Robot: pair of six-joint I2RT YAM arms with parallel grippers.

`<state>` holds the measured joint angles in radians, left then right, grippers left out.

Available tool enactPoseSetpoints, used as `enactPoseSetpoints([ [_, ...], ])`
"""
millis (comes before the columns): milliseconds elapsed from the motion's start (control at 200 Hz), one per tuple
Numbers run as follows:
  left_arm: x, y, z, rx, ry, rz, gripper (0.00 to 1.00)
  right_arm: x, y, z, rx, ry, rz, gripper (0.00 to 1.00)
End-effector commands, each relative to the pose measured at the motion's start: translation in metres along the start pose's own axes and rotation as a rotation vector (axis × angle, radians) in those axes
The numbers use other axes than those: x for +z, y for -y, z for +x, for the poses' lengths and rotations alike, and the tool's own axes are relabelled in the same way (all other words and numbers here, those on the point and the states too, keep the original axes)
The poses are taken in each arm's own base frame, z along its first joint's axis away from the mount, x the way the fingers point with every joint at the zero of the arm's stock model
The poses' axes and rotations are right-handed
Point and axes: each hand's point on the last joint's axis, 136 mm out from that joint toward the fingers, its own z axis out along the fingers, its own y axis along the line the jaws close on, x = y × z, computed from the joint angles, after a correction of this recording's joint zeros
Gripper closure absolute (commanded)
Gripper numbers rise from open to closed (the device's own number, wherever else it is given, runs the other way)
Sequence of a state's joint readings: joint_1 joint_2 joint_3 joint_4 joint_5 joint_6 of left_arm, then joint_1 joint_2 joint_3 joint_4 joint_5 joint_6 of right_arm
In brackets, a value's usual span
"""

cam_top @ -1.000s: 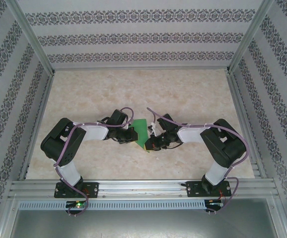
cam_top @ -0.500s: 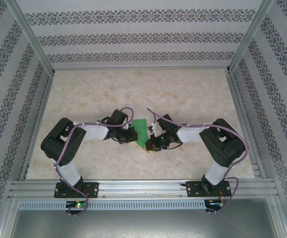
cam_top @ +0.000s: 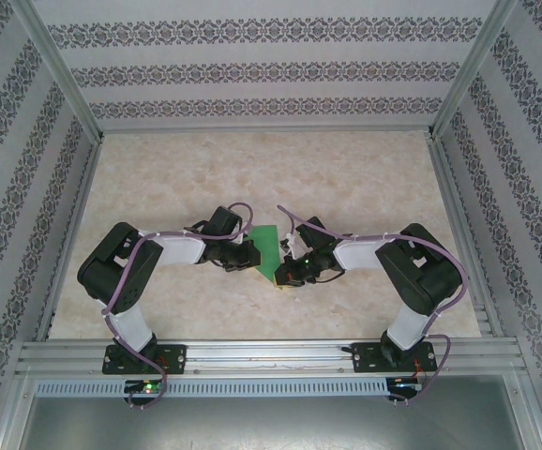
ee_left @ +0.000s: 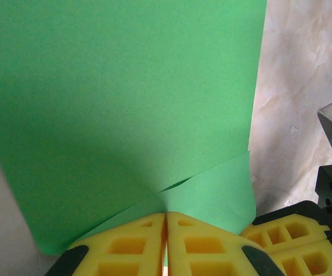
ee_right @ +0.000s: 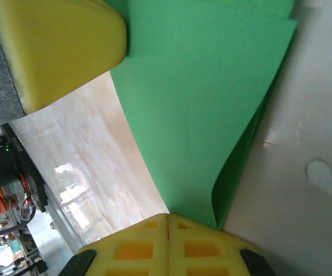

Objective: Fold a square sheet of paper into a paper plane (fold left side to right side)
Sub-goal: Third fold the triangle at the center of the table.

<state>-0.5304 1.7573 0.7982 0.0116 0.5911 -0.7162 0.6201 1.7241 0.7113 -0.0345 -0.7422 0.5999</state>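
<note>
paper (cam_top: 268,246): green, partly doubled over, mid-table nearer the near edge, between both arms | left gripper (ee_left: 166,230): slightly open at a paper edge | right gripper (ee_right: 167,227): pinched shut on the curled fold | risk: we judge uneven pulls could tear it or skew the crease | around: marbled table (cam_top: 252,178), frame rails (cam_top: 454,216) well apart; the grippers crowd each other

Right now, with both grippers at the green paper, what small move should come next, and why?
Probably press the bend of the paper flat against the table. The left gripper is slightly open and the right gripper is shut on the paper. It is already doubled over, but the bend looks rounded and open, not yet a sharp crease.
</note>
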Motion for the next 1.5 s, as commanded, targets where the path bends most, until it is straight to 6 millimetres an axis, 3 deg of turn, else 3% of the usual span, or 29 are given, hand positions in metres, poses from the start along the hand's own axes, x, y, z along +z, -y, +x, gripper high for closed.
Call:
enactPoseSetpoints([
  [0,0.012,-0.046,0.019,-0.065,-0.045,-0.173,0.9,0.003,0.009,0.018,0.035,-0.054,0.026,0.95],
  [370,0.011,-0.046,0.02,-0.068,-0.041,-0.172,0.9,-0.006,0.005,0.038,0.044,-0.085,0.021,0.97],
  [700,0.01,-0.044,0.019,-0.067,-0.036,-0.166,0.9,-0.033,-0.026,0.017,-0.028,0.026,-0.036,0.98],
  [879,0.01,-0.044,0.019,-0.068,-0.035,-0.161,0.9,-0.017,-0.032,-0.002,-0.041,0.041,-0.037,1.0],
  [1134,0.011,-0.043,0.019,-0.07,-0.031,-0.152,0.9,-0.001,-0.021,-0.028,-0.031,0.078,0.022,1.0],
  [1499,0.006,-0.03,0.011,-0.053,-0.007,-0.116,0.89,0.011,0.005,-0.017,0.032,0.025,0.081,1.0],
])
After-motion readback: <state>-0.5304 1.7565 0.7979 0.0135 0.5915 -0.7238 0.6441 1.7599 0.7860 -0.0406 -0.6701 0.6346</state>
